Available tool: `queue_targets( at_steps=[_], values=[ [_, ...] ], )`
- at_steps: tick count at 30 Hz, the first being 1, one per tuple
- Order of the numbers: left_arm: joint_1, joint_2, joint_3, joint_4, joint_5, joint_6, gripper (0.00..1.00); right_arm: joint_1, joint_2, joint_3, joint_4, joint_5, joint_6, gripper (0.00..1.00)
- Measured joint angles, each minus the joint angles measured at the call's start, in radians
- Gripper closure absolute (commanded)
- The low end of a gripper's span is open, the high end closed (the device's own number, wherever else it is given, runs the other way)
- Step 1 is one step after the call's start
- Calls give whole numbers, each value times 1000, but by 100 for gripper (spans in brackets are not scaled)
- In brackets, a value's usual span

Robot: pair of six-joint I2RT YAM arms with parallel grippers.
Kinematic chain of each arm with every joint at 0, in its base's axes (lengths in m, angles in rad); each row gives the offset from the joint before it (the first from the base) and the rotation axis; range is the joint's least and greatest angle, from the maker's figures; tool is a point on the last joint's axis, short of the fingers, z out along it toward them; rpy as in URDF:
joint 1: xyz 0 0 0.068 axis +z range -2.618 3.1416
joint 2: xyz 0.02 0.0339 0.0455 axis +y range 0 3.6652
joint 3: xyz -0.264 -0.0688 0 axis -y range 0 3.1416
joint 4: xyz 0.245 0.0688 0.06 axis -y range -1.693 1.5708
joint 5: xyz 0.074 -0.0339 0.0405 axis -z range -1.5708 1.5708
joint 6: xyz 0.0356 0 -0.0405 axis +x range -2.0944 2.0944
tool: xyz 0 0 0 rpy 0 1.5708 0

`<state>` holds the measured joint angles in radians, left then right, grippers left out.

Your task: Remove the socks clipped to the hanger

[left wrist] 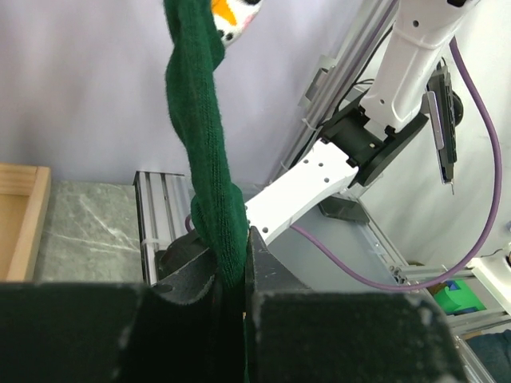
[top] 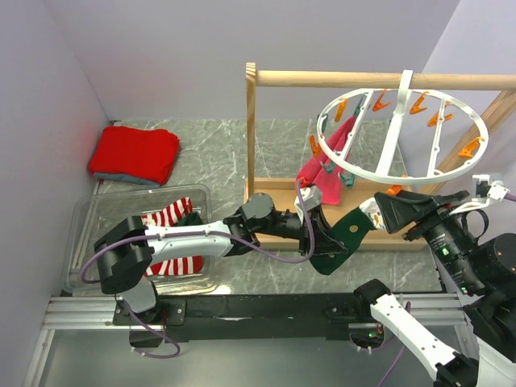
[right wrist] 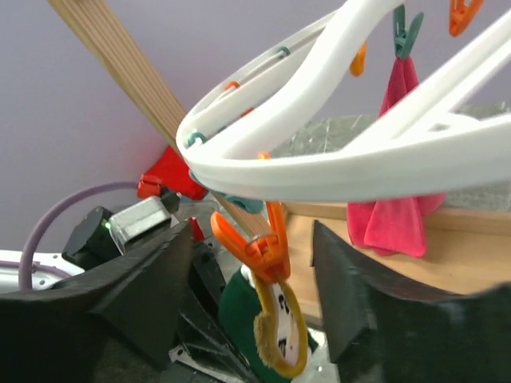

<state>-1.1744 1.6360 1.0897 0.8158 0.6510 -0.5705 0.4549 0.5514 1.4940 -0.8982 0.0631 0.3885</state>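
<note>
A dark green sock [top: 345,235] hangs by its orange-and-white cuff [right wrist: 281,335] from an orange clip [right wrist: 267,243] on the near rim of the white ring hanger [top: 403,173]. My left gripper [top: 329,242] is shut on the sock's lower part; in the left wrist view the sock [left wrist: 200,120] runs up out of the closed jaws [left wrist: 231,267]. My right gripper [top: 385,211] is open, its fingers [right wrist: 136,295] standing on either side of that orange clip without touching it. Red-and-white striped socks [top: 169,214] lie in a clear bin.
The hanger hooks on a wooden rail frame [top: 339,78]. A pink cloth [top: 326,173] hangs from a teal clip on the ring's left side. A folded red cloth [top: 134,153] lies at the back left. The clear bin [top: 81,222] stands at the left.
</note>
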Motion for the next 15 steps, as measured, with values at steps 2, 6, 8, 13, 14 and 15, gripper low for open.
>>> queue_targets(
  at_steps=[2, 6, 8, 13, 14, 15],
  values=[
    [0, -3, -4, -8, 3, 0, 87, 0, 0, -10, 25, -3, -5, 47],
    [0, -6, -7, -18, 7, -2, 87, 0, 0, -31, 77, -20, -6, 68],
    [0, -11, -11, -21, 8, -3, 87, 0, 0, -43, 95, -21, -6, 82],
    [0, -40, -40, -37, 16, -3, 87, 0, 0, -66, 127, -19, -2, 100],
    [0, -47, -48, -40, 18, -3, 87, 0, 0, -71, 132, -19, 1, 100],
    [0, -56, -59, -43, 19, -3, 87, 0, 0, -77, 135, -19, 3, 100]
  ],
)
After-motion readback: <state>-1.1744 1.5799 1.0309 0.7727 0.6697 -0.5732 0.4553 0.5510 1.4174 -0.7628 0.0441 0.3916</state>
